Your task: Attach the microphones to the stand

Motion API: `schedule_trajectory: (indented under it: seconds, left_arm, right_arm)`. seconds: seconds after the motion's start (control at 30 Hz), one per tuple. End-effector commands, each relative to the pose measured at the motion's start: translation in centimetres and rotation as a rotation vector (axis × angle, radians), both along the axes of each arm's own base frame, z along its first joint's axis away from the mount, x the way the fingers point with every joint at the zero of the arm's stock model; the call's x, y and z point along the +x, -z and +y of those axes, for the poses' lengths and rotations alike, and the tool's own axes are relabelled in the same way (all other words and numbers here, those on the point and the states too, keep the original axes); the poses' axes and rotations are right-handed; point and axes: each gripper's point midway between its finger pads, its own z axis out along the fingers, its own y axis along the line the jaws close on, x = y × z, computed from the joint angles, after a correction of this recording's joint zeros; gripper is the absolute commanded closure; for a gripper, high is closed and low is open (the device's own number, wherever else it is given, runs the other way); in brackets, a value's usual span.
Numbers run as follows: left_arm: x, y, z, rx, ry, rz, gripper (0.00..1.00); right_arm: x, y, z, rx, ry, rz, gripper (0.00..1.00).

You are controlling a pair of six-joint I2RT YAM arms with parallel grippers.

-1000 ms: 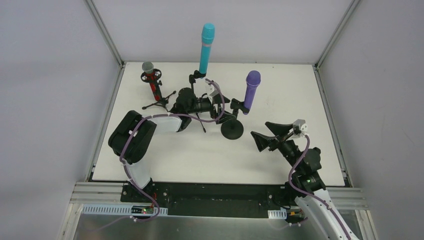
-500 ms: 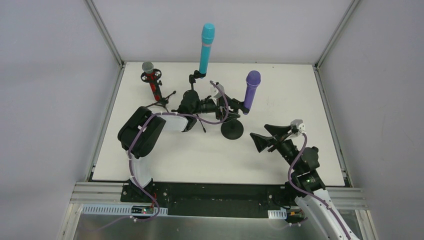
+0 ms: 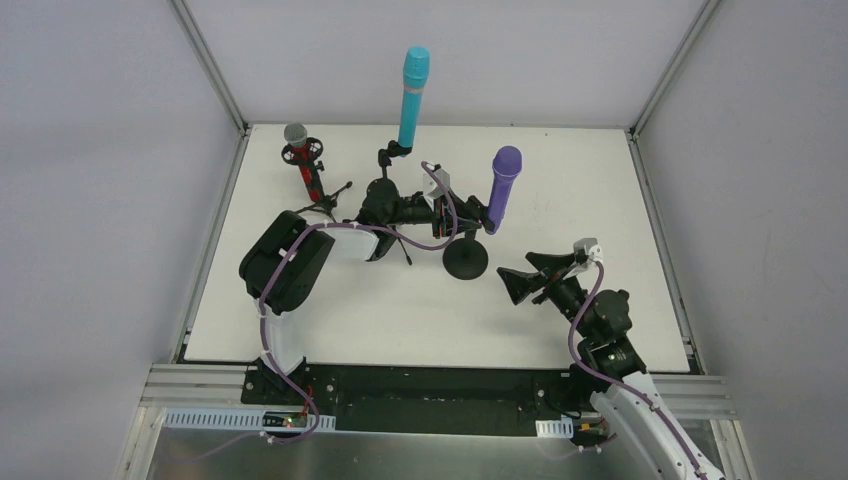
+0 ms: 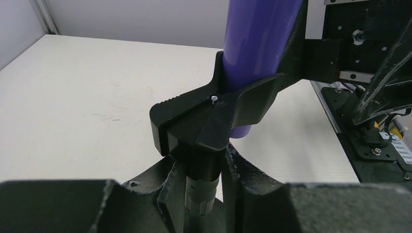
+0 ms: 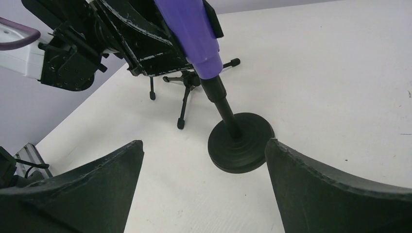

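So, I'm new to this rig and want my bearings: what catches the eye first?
Three bright microphones stand at the far side: red microphone left, tall cyan microphone middle, purple microphone right. The left gripper has its jaws shut on the round-based stand under the purple one; the right gripper hangs open nearby.

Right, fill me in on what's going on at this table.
All three microphones are already up in stands: the red microphone on the left tripod, the cyan microphone at the back, and the purple microphone in a clip above a round base. The left gripper is shut on the post just under that clip. The right gripper is open and empty, near the round base.
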Motion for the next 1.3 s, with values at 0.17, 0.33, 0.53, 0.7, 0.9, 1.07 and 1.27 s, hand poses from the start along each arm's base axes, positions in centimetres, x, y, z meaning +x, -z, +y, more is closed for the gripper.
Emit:
schedule_trajectory:
  seconds: [0.17, 0.33, 0.53, 0.7, 0.9, 1.07, 1.27]
  left_arm:
    - [-2.8, -3.3, -0.4, -0.063, 0.058, -0.076, 1.00]
    - [-4.2, -3.6, -1.0, -0.042, 0.019, -0.096, 1.00]
    - [-6.2, -3.7, -1.7, -0.044, -0.019, -0.090, 1.00]
    - [-7.4, -4.2, -2.0, -0.091, -0.056, -0.089, 1.00]
    - [-8.2, -4.9, -2.4, -0.122, -0.069, -0.089, 1.00]
    - [-8.4, -5.7, -2.6, -0.138, -0.064, -0.098, 1.00]
    - [-8.7, -6.6, -2.4, -0.155, -0.063, -0.106, 1.00]
  right_arm:
    - [0.5, 0.7, 1.3, -0.033, -0.063, -0.048, 0.01]
    - [0.9, 1.3, 1.9, -0.057, -0.063, -0.068, 0.01]
    - [0.8, 1.7, 2.7, -0.103, -0.054, -0.132, 0.02]
    - [-0.1, 3.5, 3.9, -0.145, -0.068, -0.164, 0.04]
    - [-0.4, 4.5, 4.5, -0.177, -0.056, -0.182, 0.17]
    - [-0.1, 5.0, 5.2, -0.193, -0.051, -0.171, 0.51]
    - [0.6, 5.1, 5.4, -0.197, -0.011, -0.153, 0.87]
